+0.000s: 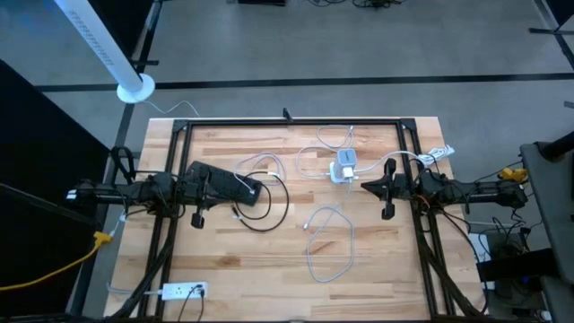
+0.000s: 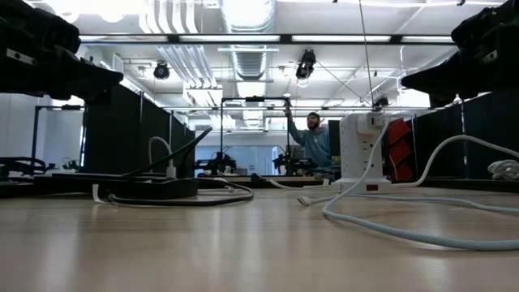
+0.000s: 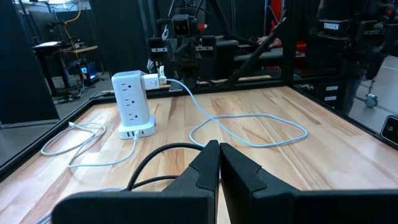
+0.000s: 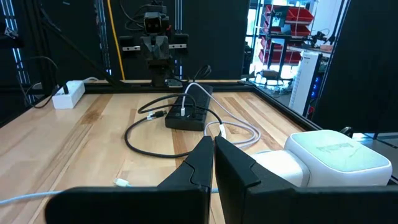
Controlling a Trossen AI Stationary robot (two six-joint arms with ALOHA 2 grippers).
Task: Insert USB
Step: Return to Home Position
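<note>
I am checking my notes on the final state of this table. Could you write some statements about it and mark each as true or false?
1. The left gripper and the right gripper are both shut and hold nothing. True.
2. The white outlet tower lies on its side. False: it stands upright.
3. A white cable reaches the black power strip. True.
4. The right gripper grips the loose cable loop. False: the loop lies free on the table, apart from both grippers.
5. The black power strip lies by the right gripper. False: it lies by the left gripper, and the tower is by the right one.
</note>
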